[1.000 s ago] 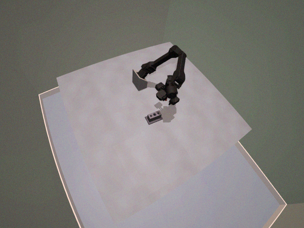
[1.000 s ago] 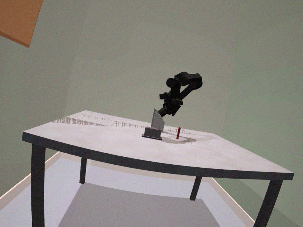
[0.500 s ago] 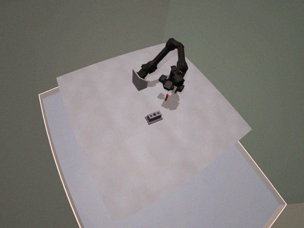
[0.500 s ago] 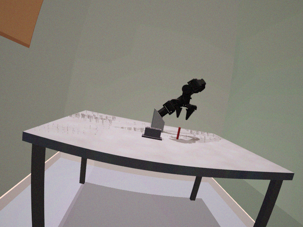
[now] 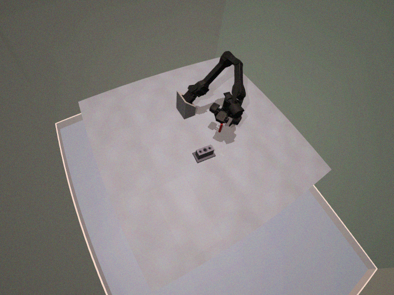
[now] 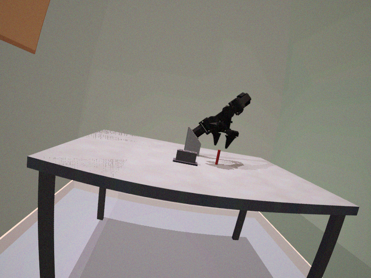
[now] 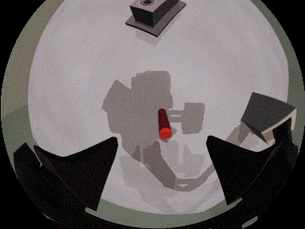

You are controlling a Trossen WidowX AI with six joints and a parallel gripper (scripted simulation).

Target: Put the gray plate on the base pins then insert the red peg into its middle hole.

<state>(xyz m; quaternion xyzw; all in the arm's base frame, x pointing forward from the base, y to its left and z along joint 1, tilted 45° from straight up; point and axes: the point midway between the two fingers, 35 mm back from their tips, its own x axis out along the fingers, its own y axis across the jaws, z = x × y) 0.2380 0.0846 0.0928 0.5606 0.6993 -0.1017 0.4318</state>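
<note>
The gray plate (image 5: 205, 154) (image 6: 186, 156) (image 7: 142, 15) is a block with three holes in a row along its top. It sits flat on the base (image 5: 206, 157) (image 6: 188, 163) (image 7: 168, 23), whose thin rim shows around it; the pins cannot be made out. The red peg (image 5: 220, 128) (image 6: 218, 157) (image 7: 165, 123) stands upright on the table, apart from the base. My gripper (image 6: 221, 146) (image 7: 163, 142) is wide open and empty. Its fingertips hang a little above the peg's top, with the peg between and slightly ahead of them in the wrist view.
A dark gray angled panel (image 5: 185, 109) (image 6: 192, 142) (image 7: 267, 112) stands at the arm's mount, beyond the plate in the exterior view. The arm's shadow falls around the peg on the table (image 5: 148, 176) (image 6: 139, 169).
</note>
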